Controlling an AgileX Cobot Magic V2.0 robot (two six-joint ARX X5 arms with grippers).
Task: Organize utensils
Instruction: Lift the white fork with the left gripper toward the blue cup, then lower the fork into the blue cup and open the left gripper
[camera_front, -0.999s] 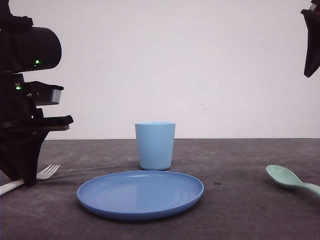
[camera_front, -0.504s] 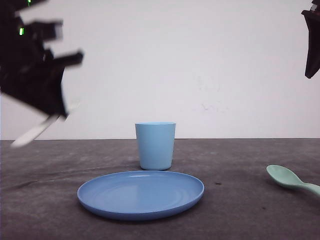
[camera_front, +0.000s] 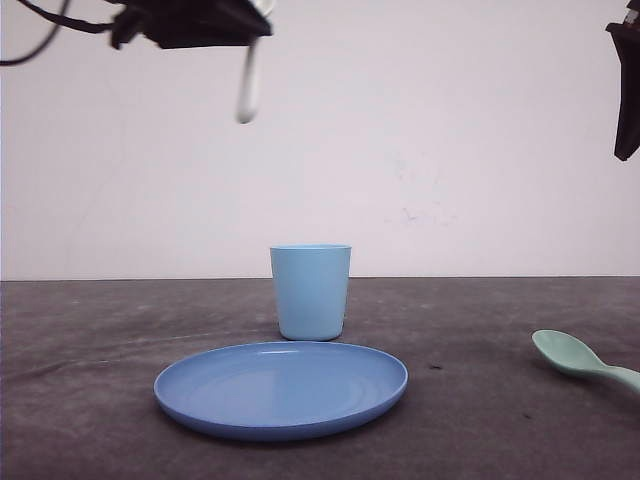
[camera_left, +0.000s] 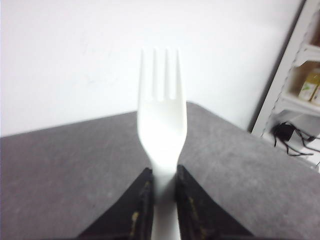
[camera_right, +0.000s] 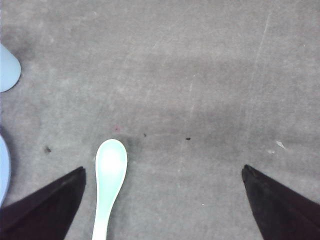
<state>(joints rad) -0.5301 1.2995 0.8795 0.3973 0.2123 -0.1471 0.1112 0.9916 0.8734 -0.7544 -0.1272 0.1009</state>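
High over the table's left half, my left gripper (camera_front: 245, 28) is shut on the white fork (camera_front: 247, 95), whose handle hangs down above and to the left of the cup. In the left wrist view the fork (camera_left: 162, 117) sticks out from between the closed fingers (camera_left: 137, 200), tines pointing away. The mint-green spoon (camera_front: 575, 355) lies on the table at the right. My right gripper (camera_front: 625, 90) hovers high above it. It is open (camera_right: 163, 170), with the spoon (camera_right: 110, 172) on the table below, near one finger and untouched.
A light blue cup (camera_front: 310, 290) stands upright mid-table, and a round blue plate (camera_front: 280, 385) lies in front of it. A white wall rises behind the table. The left wrist view has a white shelf unit (camera_left: 305, 75) beyond the table edge.
My left gripper has lifted the fork off the table at the far left. It has swung up and to the right with it. The right arm and the spoon have stayed still.
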